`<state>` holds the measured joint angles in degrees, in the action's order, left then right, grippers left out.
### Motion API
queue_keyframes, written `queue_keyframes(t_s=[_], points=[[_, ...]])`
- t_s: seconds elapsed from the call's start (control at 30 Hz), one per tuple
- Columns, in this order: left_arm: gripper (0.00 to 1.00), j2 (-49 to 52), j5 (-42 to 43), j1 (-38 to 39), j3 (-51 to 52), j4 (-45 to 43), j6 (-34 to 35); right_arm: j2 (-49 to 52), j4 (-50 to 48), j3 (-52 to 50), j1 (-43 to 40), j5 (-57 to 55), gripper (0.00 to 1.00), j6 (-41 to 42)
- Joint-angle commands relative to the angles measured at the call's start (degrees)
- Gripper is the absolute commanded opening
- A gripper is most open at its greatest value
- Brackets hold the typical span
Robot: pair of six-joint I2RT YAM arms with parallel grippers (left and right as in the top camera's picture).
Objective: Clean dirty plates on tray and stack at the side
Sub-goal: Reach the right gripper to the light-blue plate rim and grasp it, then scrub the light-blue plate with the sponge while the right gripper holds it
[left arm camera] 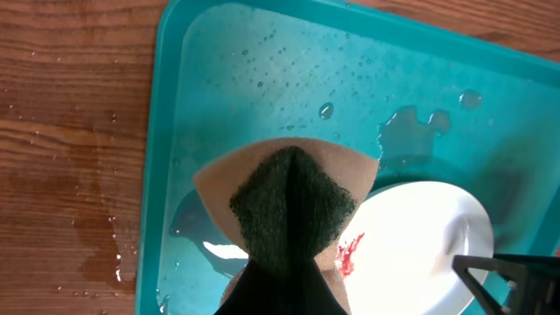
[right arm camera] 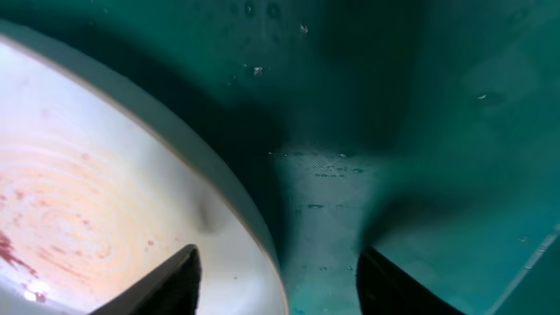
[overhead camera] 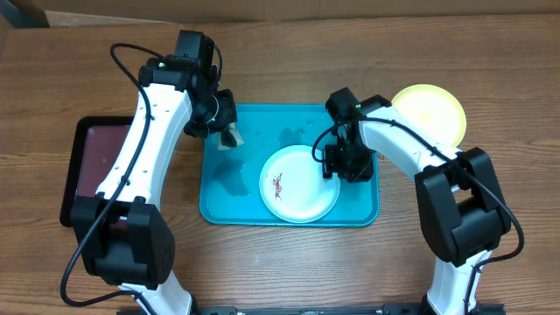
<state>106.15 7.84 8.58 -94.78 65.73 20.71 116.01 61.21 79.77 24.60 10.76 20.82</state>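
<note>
Closest to you, the sponge (left arm camera: 289, 206) is hanging pinched in your left gripper (overhead camera: 225, 129), over the wet tray (overhead camera: 226, 197) just beside the white plate (overhead camera: 300, 184) lying in it. Your right gripper (right arm camera: 278, 282) is standing spread across the plate's rim, clasping nothing. You are preparing the scrub, I think: next you are needing to steady that rim and press the sponge onto the red smear (left arm camera: 350, 252).
</note>
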Motion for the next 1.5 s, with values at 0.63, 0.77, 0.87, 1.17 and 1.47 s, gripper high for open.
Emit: queue_keyframes(t_s=[0.63, 0.77, 0.87, 1.17, 1.47], points=[[0.04, 0.5, 6.0, 2.1, 0.2, -0.7, -5.6, -0.1, -17.2, -2.7, 1.8, 4.0, 0.04, 4.4], [0.04, 2.1, 6.8, 4.5, 0.2, -1.4, -5.7, 0.0, -20.1, -2.7, 3.3, 3.9, 0.04, 4.1], [0.04, 4.2, 6.8, 6.4, 0.2, -1.7, -4.6, 0.0, -21.6, -2.7, 4.9, 3.3, 0.04, 2.8], [0.04, 13.2, 6.9, 8.0, 0.2, -2.8, -3.4, 0.0, -21.9, -2.7, 5.7, -1.7, 0.04, 5.1], [0.05, 18.8, 14.1, 7.7, 0.2, -5.3, -11.6, 0.0, -23.1, -2.7, 5.5, -1.7, 0.04, 4.5]])
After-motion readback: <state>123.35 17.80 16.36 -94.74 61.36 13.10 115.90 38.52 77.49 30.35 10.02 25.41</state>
